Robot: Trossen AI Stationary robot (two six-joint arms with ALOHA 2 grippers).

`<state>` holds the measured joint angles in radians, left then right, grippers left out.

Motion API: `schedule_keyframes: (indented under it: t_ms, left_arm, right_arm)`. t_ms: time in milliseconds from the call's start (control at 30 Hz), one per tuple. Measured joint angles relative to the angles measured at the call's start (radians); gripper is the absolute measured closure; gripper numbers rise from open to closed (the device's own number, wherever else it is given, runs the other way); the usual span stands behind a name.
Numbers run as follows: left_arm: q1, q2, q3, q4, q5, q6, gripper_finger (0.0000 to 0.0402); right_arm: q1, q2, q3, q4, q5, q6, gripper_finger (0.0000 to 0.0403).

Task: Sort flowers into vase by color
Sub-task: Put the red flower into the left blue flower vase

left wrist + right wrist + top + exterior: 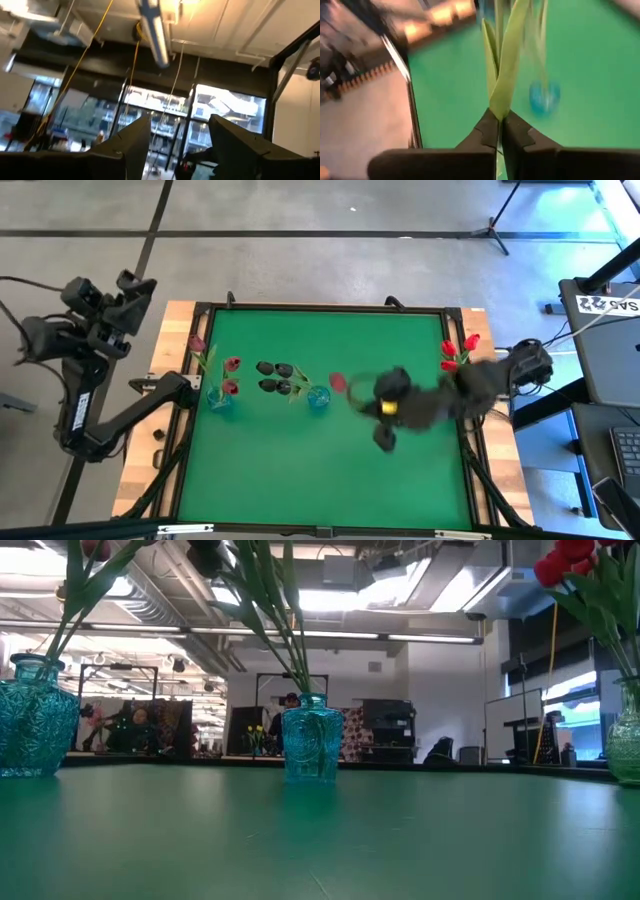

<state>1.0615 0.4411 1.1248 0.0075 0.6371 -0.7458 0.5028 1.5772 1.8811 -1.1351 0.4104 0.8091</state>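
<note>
Two blue glass vases and, on the right, a green one stand on the green table. The left vase (220, 400) holds pinkish-red flowers (231, 365), the middle vase (318, 398) holds black flowers (275, 370), and the right vase (628, 740) holds red flowers (470, 340). My right gripper (499, 116), blurred above the table right of the middle vase, is shut on a flower with a reddish head (338, 382). My left gripper (180, 135) stands open beyond the table's far left corner (140, 283), pointing upward with nothing between its fingers. My right gripper pinches the flower's green stem where the narrow leaves start (500, 102), between its two fingers near their free ends. The fingers slant down from the table's right side. Stem and leaves run on past the fingertips. The low view shows no part of this flower on the table.
The table has a raised black frame (330, 308) on a wooden base. Bare green surface lies along the near half (320, 480). A laptop and stands sit right of the table (610, 380). People show in the room far behind (140, 725).
</note>
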Motion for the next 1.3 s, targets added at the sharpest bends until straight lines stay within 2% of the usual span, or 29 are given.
schedule_keyframes:
  t_ms: [100, 233, 333, 500, 733, 867, 1033, 1300]
  left_arm:
    - [0.0, 0.05, 0.0, 0.108, -0.002, -0.014, 0.0203]
    - [-0.006, 0.141, 0.0, 0.191, 0.011, -0.038, 0.0203]
    - [-0.047, 0.212, 0.0, 0.234, 0.018, -0.039, 0.0203]
    - [-0.184, 0.33, 0.0, 0.316, 0.003, 0.01, 0.0203]
    - [-0.42, 0.537, 0.0, 0.366, -0.088, 0.152, 0.0203]
    - [-0.525, 0.64, 0.0, 0.428, -0.136, 0.182, 0.0203]
    - [-0.625, 0.733, 0.0, 0.465, -0.186, 0.207, 0.0203]
    - [-0.723, 0.794, 0.0, 0.485, -0.294, 0.252, 0.0203]
  right_arm:
    - [-0.095, 0.0, 0.074, 0.127, -0.02, -0.188, 0.0399]
    - [-0.239, 0.0, 0.113, 0.33, -0.194, -0.399, 0.0399]
    - [-0.341, 0.0, 0.114, 0.457, -0.329, -0.486, 0.04]
    - [-0.475, 0.013, 0.113, 0.581, -0.441, -0.548, 0.0401]
    - [-0.617, 0.065, 0.112, 0.634, -0.487, -0.525, 0.0401]
    - [-0.662, 0.094, 0.113, 0.672, -0.539, -0.518, 0.0401]
    - [-0.676, 0.113, 0.113, 0.679, -0.537, -0.518, 0.0401]
    - [-0.675, 0.112, 0.113, 0.675, -0.498, -0.526, 0.0401]
